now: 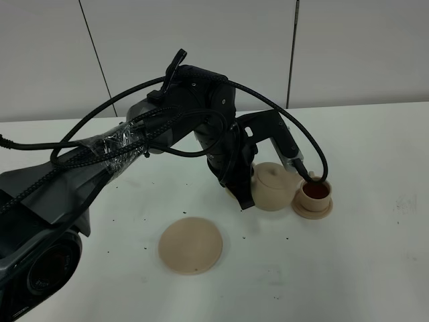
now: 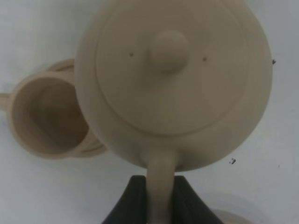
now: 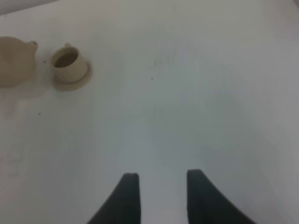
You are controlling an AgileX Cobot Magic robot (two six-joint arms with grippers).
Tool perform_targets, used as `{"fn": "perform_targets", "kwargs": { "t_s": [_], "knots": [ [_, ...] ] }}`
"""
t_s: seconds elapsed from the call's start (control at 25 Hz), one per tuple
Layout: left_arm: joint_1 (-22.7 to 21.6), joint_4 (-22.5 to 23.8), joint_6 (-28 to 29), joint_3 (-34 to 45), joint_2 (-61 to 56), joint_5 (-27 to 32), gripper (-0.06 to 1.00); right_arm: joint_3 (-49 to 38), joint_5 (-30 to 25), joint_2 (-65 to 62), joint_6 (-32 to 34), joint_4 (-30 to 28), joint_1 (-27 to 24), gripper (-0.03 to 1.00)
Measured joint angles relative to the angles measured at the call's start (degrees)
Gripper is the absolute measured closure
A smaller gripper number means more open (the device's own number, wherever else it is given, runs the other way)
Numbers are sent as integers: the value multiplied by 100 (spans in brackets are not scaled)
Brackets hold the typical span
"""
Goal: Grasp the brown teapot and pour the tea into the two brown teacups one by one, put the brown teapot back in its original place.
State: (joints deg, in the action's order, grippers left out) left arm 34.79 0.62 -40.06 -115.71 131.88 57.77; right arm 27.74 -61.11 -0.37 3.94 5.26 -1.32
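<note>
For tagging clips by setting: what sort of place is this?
Probably a robotics lab or test bench, not a home. A bare white table stands against a plain panelled wall, and a cabled robot arm holds a teapot beside a teacup.

I'm looking down on a white table [image 1: 362, 134], matte and pale. Toward my near side lies a wide flat saucer [image 1: 190, 245], beige-tan and bare. Off to its right, well apart, a small saucer [image 1: 315, 215] sits flat with a teacup [image 1: 315, 193] on it, dark liquid inside. On the left wrist camera I get a second small saucer [image 2: 91, 148] carrying a second teacup [image 2: 42, 116], pale inside. Dark specks [image 1: 288, 236] are scattered over the surface, and there's a faint grey scuff [image 1: 405, 203] far right.
</note>
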Motion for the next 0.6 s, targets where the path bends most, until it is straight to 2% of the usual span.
{"fn": "perform_targets", "kwargs": {
  "t_s": [0.6],
  "knots": [
    [-102, -108, 0, 0, 0, -192, 78, 0, 0, 0, 0, 0, 0, 73]
  ]
}}
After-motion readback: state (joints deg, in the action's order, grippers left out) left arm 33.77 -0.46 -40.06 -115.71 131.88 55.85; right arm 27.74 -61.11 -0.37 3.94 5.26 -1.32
